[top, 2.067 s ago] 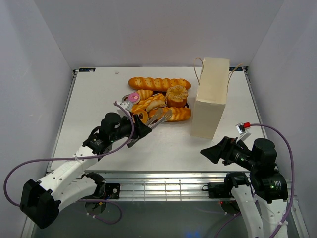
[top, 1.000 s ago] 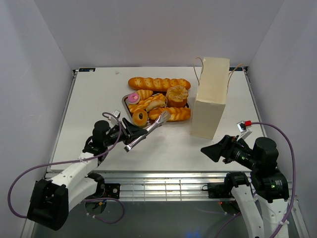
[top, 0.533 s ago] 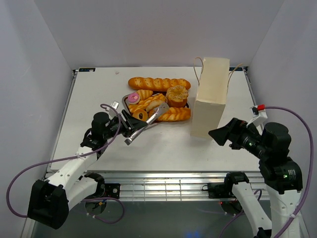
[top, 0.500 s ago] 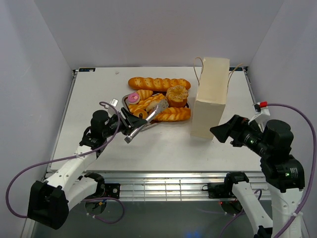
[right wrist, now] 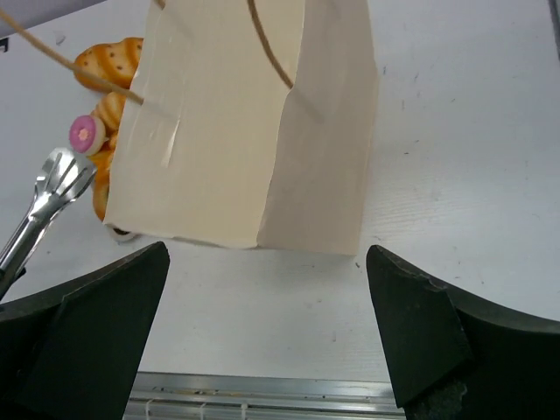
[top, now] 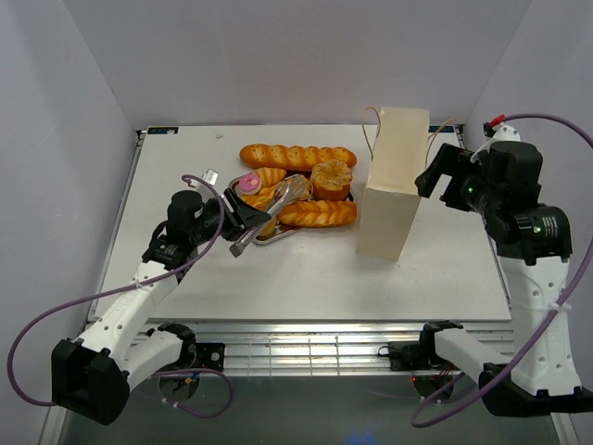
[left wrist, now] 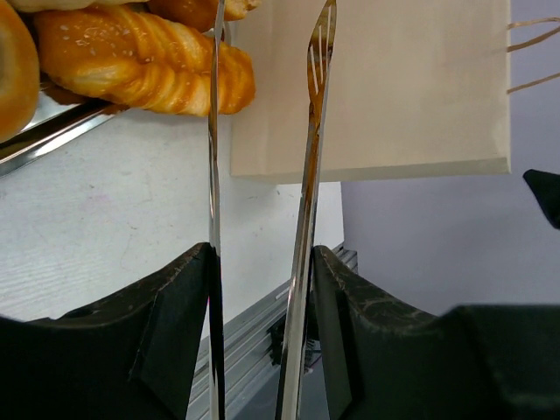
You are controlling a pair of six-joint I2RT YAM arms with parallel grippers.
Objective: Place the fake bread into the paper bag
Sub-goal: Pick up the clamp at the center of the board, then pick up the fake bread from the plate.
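Note:
The fake bread lies piled on a silver tray (top: 269,237): a twisted loaf (top: 320,214) (left wrist: 149,61), a round bun (top: 331,176) and a pink-iced donut (top: 247,183) (right wrist: 85,133). A long baguette (top: 296,156) lies behind them. The cream paper bag (top: 394,181) (left wrist: 394,87) (right wrist: 245,131) stands upright to the right. My left gripper (top: 243,215) (left wrist: 261,254) is shut on metal tongs (top: 278,206) (left wrist: 311,157). Their tips hover over the pile, and nothing shows between their arms. My right gripper (top: 437,176) (right wrist: 267,254) hangs open by the bag's upper right side, holding nothing.
The bag's string handles (top: 369,125) loop out above its top. The tongs' scalloped tip (right wrist: 57,179) shows left of the bag in the right wrist view. The table's metal front rail (top: 306,336) runs along the near edge. White walls close in three sides.
My right arm has risen from the near right of the table to the bag's upper right side. My left gripper has carried the tongs forward over the tray.

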